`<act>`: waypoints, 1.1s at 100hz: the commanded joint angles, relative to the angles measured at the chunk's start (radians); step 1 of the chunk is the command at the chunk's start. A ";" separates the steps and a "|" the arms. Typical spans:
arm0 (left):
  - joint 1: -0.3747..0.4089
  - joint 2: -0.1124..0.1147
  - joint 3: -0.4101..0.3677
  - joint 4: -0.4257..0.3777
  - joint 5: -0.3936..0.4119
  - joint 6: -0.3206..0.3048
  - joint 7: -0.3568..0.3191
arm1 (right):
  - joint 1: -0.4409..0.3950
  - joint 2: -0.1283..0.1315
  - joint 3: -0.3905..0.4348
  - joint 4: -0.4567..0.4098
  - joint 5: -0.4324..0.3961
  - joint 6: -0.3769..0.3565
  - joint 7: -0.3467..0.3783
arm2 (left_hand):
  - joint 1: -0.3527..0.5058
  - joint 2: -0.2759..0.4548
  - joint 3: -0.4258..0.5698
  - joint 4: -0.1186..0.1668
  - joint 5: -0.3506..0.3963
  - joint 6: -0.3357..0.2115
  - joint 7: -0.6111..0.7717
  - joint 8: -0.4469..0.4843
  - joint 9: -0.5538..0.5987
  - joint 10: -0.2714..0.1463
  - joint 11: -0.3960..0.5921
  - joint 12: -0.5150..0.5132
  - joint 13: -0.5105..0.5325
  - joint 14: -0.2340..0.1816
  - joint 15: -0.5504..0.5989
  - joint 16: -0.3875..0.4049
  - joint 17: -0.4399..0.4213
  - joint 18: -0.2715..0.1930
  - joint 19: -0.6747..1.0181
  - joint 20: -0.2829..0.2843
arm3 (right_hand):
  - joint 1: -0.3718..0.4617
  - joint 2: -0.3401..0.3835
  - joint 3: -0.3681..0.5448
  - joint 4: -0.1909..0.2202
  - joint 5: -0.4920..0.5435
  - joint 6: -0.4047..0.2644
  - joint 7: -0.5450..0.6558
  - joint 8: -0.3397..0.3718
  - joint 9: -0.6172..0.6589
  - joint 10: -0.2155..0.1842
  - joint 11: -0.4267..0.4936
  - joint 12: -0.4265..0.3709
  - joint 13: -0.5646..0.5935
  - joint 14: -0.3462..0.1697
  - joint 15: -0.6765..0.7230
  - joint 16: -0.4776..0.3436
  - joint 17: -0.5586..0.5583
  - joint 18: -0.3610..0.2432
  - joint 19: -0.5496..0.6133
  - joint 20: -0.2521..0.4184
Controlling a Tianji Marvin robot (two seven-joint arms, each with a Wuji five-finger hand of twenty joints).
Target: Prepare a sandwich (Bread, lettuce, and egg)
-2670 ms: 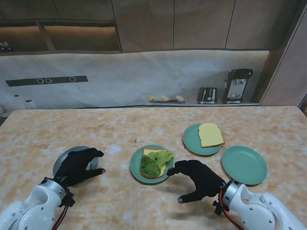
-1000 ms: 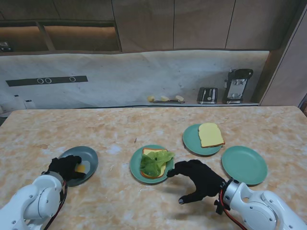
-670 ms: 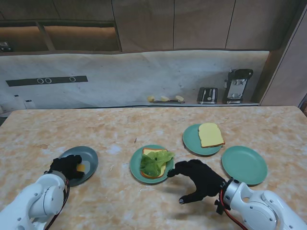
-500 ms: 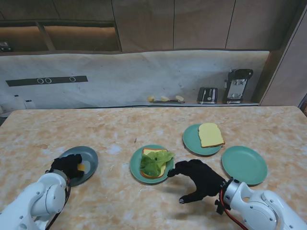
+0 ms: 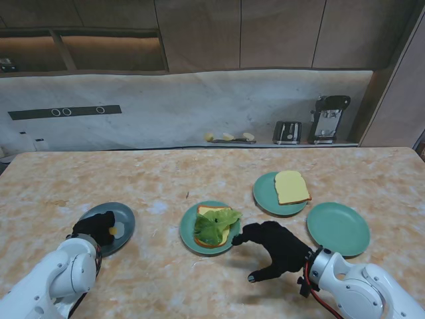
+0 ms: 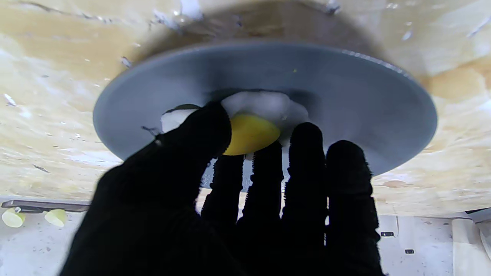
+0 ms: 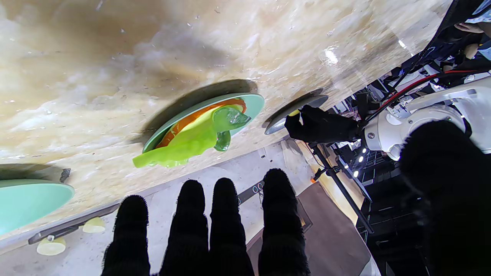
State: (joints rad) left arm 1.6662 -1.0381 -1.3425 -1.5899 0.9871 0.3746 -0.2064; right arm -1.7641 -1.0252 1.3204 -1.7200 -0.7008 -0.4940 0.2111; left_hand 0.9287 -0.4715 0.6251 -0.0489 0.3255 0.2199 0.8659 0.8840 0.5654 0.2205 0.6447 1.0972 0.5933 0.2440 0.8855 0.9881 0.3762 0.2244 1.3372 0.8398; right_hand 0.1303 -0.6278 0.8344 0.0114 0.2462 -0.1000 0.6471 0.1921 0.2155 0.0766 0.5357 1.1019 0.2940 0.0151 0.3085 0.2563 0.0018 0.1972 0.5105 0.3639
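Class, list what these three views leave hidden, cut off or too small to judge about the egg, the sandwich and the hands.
- Egg: in the left wrist view the left hand covers its near part; whether it is gripped is unclear.
- Bread slice: in the stand view the lettuce hides most of it.
- Gray plate: stand view, the left hand covers part.
- Right hand: the right wrist view cuts off part of it.

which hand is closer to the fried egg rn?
Left. The left hand is over the grey plate with its fingers at the fried egg. The right hand sits past the lettuce plate, well to the egg's right.
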 commanded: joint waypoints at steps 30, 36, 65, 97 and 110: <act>0.003 -0.010 0.014 0.049 -0.036 0.022 0.004 | -0.015 -0.001 0.001 -0.013 0.001 0.013 0.026 | 0.182 -0.148 0.116 0.006 0.040 -0.060 0.236 0.145 0.193 -0.065 0.128 0.147 0.187 -0.050 0.125 0.158 0.187 -0.001 0.126 0.027 | -0.016 -0.003 -0.002 -0.021 -0.004 -0.025 -0.011 -0.007 0.006 -0.021 0.006 -0.822 0.013 -0.015 0.014 0.023 -0.013 0.022 -0.020 0.019; 0.003 -0.010 0.012 0.048 -0.042 0.022 0.000 | -0.015 -0.001 0.001 -0.013 0.001 0.014 0.024 | 0.176 -0.149 0.133 0.004 0.046 -0.062 0.252 0.160 0.200 -0.071 0.146 0.155 0.199 -0.059 0.138 0.161 0.203 -0.001 0.132 0.028 | -0.018 0.000 -0.003 -0.022 -0.004 -0.024 -0.011 -0.007 0.006 -0.021 0.007 -0.822 0.012 -0.013 0.014 0.023 -0.012 0.024 -0.021 0.019; 0.026 -0.018 -0.023 0.027 -0.058 -0.009 0.040 | -0.013 -0.002 -0.001 -0.012 0.000 0.018 0.023 | 0.179 -0.133 0.117 -0.026 0.053 -0.048 0.240 0.148 0.202 -0.058 0.142 0.154 0.198 -0.053 0.138 0.159 0.209 0.013 0.131 0.031 | -0.019 0.014 -0.005 -0.021 -0.007 -0.024 -0.009 -0.006 0.007 -0.018 0.011 -0.820 0.017 -0.012 0.019 0.023 -0.007 0.027 -0.024 0.017; 0.070 -0.032 -0.081 -0.034 -0.088 -0.053 0.102 | -0.010 -0.004 -0.001 -0.012 -0.008 0.018 0.010 | 0.220 -0.035 -0.036 -0.027 0.038 0.006 0.177 0.042 0.187 -0.020 0.069 0.156 0.162 -0.029 0.096 0.122 0.186 0.041 0.078 0.025 | -0.019 0.019 -0.011 -0.022 -0.009 -0.022 -0.006 -0.005 0.007 -0.017 0.015 -0.818 0.017 -0.012 0.022 0.023 -0.007 0.024 -0.025 0.014; 0.079 -0.033 -0.094 -0.052 -0.091 -0.064 0.101 | -0.012 -0.006 0.000 -0.013 -0.006 0.024 0.002 | 0.238 -0.040 -0.029 -0.020 0.051 0.015 0.176 0.034 0.194 -0.010 0.066 0.160 0.172 -0.017 0.097 0.121 0.195 0.052 0.080 0.027 | -0.017 0.018 -0.012 -0.022 -0.009 -0.020 -0.004 -0.004 0.010 -0.016 0.017 -0.817 0.019 -0.010 0.024 0.023 -0.004 0.025 -0.023 0.013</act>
State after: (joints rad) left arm 1.7399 -1.0692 -1.4326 -1.6281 0.8994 0.3156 -0.0938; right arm -1.7670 -1.0251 1.3220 -1.7281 -0.7080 -0.4764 0.2013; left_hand 1.0841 -0.5408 0.5772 -0.0665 0.3625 0.2176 1.0433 0.9295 0.7211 0.2042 0.6878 1.2361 0.7671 0.2173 0.9922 1.1208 0.5654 0.2541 1.4148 0.8522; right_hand 0.1303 -0.6153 0.8337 0.0114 0.2462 -0.1000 0.6471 0.1921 0.2158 0.0766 0.5419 1.1019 0.2951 0.0151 0.3223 0.2565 0.0025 0.2183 0.5078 0.3646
